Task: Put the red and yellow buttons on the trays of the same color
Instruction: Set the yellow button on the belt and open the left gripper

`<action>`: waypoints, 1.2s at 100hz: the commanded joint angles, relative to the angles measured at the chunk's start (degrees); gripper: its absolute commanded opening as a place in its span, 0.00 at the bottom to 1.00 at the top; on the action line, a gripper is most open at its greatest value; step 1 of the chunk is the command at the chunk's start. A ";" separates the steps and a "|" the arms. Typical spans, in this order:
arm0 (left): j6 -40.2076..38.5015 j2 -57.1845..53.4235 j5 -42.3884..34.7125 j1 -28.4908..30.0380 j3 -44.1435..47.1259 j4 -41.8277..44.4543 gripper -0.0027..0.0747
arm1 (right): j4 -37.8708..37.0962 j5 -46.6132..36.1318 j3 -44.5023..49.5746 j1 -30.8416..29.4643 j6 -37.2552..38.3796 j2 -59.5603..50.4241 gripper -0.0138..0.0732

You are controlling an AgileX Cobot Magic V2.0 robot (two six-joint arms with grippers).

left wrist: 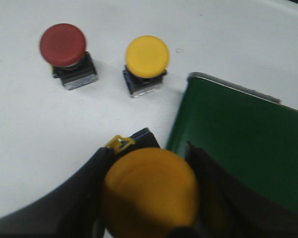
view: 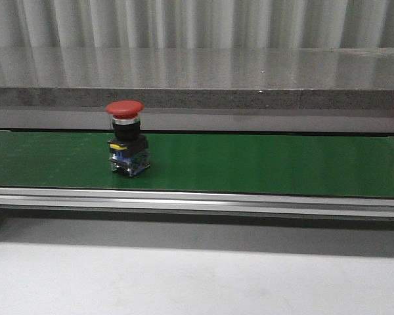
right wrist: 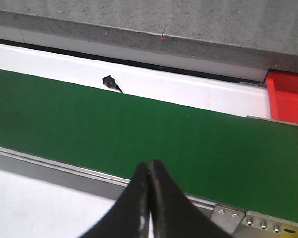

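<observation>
The left claw (left wrist: 149, 198) grips a yellow button (left wrist: 150, 191) by its body, beside the green belt (left wrist: 243, 144). A second yellow button (left wrist: 147, 57) and a red one (left wrist: 63, 44) stand on the white counter (left wrist: 30, 139). Another red button (view: 125, 110) rides the belt upright. The right claw (right wrist: 149, 198) is clenched and empty over the belt's edge; a red tray (right wrist: 288, 96) shows beyond. Carry the held button upright and lower it flat before letting go.

Left gripper (left wrist: 150, 198): two dark, near-black fingers (left wrist: 92, 196), broad, curving outward toward their base, matte surface, blurred at close range. Right gripper (right wrist: 149, 198): two black fingers (right wrist: 134, 203), smooth and slightly glossy, tapering to narrow rounded tips, widening downward toward the base. No cables, screws or markings visible on either. Arms do not show in the front view.
</observation>
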 commanded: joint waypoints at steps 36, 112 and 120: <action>0.00 -2.29 -0.78 -7.37 -1.24 -1.07 0.25 | 0.33 -3.78 -1.50 0.03 -0.60 0.41 0.08; 1.89 -2.81 -5.39 -10.56 -1.24 -1.83 0.76 | 0.33 -3.78 -1.50 0.03 -0.60 0.41 0.08; 2.25 -5.29 -6.50 -12.70 -1.24 -1.08 0.71 | 0.33 -3.78 -1.50 0.03 -0.60 0.41 0.08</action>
